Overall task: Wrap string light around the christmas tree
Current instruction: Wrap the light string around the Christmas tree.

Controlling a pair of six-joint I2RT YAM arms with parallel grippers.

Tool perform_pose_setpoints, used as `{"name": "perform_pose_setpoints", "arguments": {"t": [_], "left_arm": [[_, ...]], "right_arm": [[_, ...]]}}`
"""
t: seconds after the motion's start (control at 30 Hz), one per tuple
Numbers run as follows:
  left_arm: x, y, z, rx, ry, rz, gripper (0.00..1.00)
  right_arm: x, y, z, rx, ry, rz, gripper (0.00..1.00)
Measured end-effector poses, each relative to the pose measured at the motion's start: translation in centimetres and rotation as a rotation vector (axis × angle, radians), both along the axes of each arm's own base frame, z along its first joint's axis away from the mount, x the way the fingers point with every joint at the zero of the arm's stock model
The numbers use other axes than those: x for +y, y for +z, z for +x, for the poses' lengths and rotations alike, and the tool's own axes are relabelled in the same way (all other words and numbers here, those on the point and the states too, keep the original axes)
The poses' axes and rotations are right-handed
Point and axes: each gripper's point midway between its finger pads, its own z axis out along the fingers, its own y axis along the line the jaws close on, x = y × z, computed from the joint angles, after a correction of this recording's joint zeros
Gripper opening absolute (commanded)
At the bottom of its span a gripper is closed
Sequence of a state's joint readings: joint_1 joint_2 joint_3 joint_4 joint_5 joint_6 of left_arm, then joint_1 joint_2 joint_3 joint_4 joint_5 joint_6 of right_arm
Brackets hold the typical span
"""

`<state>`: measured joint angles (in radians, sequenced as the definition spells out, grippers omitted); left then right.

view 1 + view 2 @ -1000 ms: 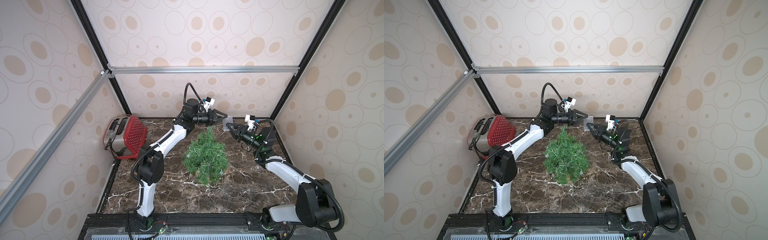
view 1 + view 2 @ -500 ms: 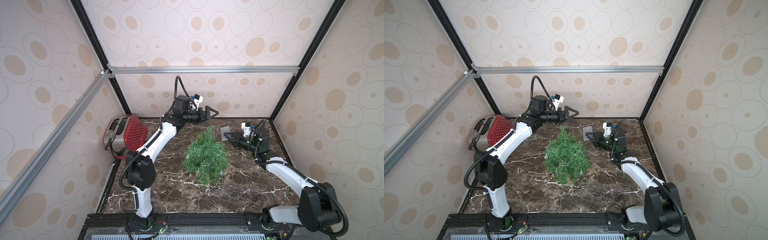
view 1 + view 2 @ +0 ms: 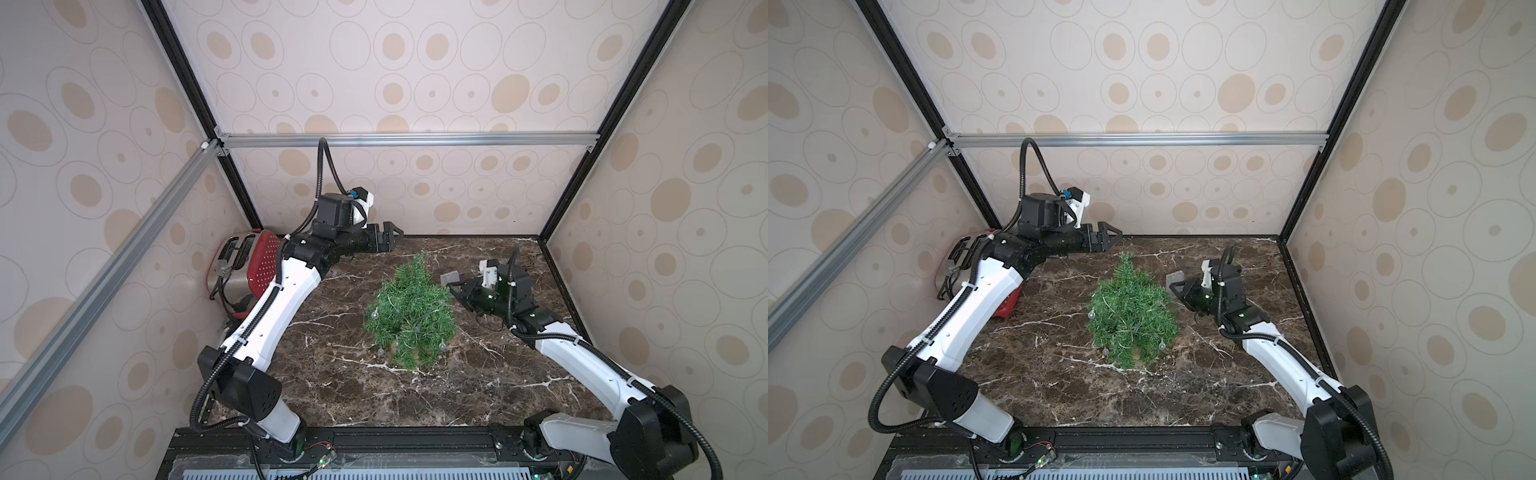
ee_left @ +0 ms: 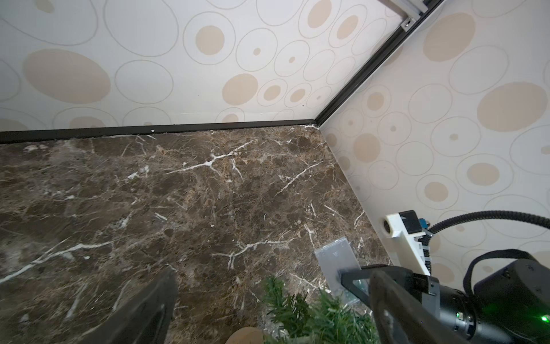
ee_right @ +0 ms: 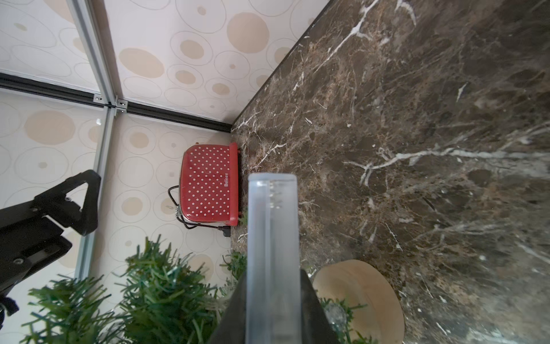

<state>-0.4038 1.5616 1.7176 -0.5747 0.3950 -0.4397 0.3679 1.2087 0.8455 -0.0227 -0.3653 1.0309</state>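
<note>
We read the dark marble desk [image 3: 340,399] as a clock face in both top views, with 12 at the back wall and 6 at the arm bases. The christmas tree [image 3: 409,316] stands just past the centre toward 1 o'clock on its tan base [image 5: 357,295]. A red toaster [image 3: 249,270] with white dots sits at 10 o'clock against the side wall, well apart from the tree.

The left hand [image 3: 388,237] hangs above the desk between 11 and 12 o'clock of the tree, near the back wall, and points toward 3. Its 2 fingers [image 4: 148,309] stand wide apart with nothing between them, and it touches neither the tree nor the light.

The right hand [image 3: 456,291] is at 2 o'clock of the tree, just beside the branches, and points toward 9. It is clamped on the translucent grey box [image 3: 450,277] that ends the string light [image 3: 1162,345]. In the right wrist view the box [image 5: 272,238] sticks out from between the 2 black fingers [image 5: 232,315].

The rest of the string light lies on the tree. We count 3 clear bulbs [image 3: 375,316] in a top view: 1 at 9 o'clock of the tree, 1 at 4 and 1 at 7, low near the desk. The wire between them is too thin for us to follow.
</note>
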Motion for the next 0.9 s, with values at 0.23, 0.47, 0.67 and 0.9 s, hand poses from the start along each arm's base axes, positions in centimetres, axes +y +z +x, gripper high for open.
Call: {"name": "perform_pose_setpoints", "arguments": {"t": [0.23, 0.47, 0.67, 0.9], "left_arm": [[1.7, -1.8, -2.5, 0.029, 0.014, 0.064, 0.99], [2.8, -2.4, -4.8, 0.037, 0.015, 0.076, 1.0], [3.3, -3.2, -5.8, 0.047, 0.02, 0.083, 0.99], [4.0, -4.3, -6.1, 0.062, 0.047, 0.108, 0.99]], "right_arm": [[-1.0, -2.8, -1.4, 0.083, -0.054, -0.055, 0.2], [-1.1, -4.7, -2.7, 0.133, -0.071, -0.073, 0.23], [-0.4, -5.0, -3.2, 0.139, -0.065, -0.074, 0.31], [0.1, -5.4, -3.4, 0.143, -0.063, -0.069, 0.38]]}}
